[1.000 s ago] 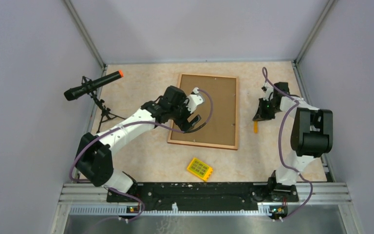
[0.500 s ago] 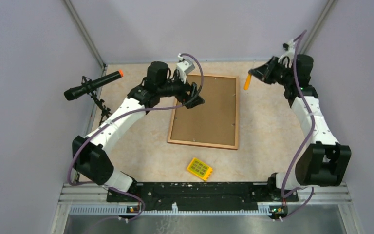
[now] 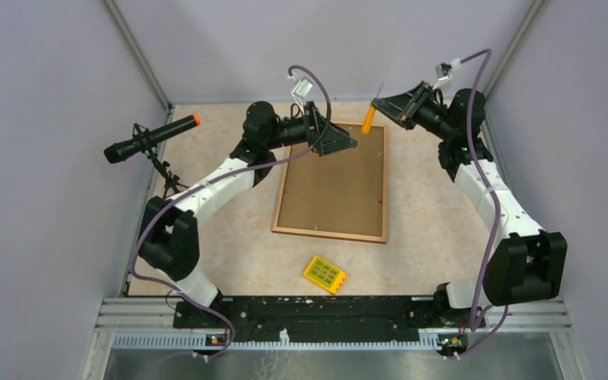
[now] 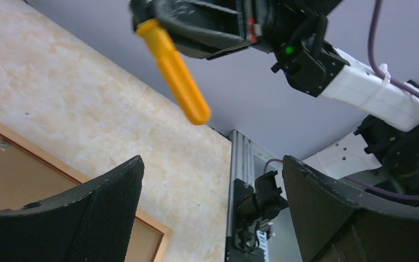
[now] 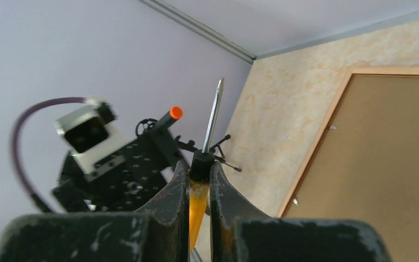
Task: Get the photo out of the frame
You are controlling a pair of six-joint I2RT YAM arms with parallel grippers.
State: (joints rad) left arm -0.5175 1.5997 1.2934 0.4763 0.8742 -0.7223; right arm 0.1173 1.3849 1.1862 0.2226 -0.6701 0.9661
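Observation:
The frame [image 3: 332, 178] lies back up on the table, showing its brown fibreboard back and light wood rim; it also shows in the right wrist view [image 5: 387, 164]. The photo is hidden under the backing. My right gripper [image 3: 381, 104] is raised over the frame's far right corner and is shut on an orange-handled screwdriver [image 3: 368, 120], its metal shaft [image 5: 214, 114] pointing away from the jaws. My left gripper [image 3: 347, 142] hangs open and empty above the frame's far end, just below the screwdriver's handle [image 4: 177, 71], apart from it.
A small yellow block [image 3: 324, 274] lies near the front, below the frame. A black telescope with an orange tip [image 3: 149, 139] stands on a tripod at the left. Walls close in at the back and sides.
Both arms have risen. The right gripper carried the screwdriver from the table at the right up and leftward over the frame's far corner. The left gripper swung up toward it.

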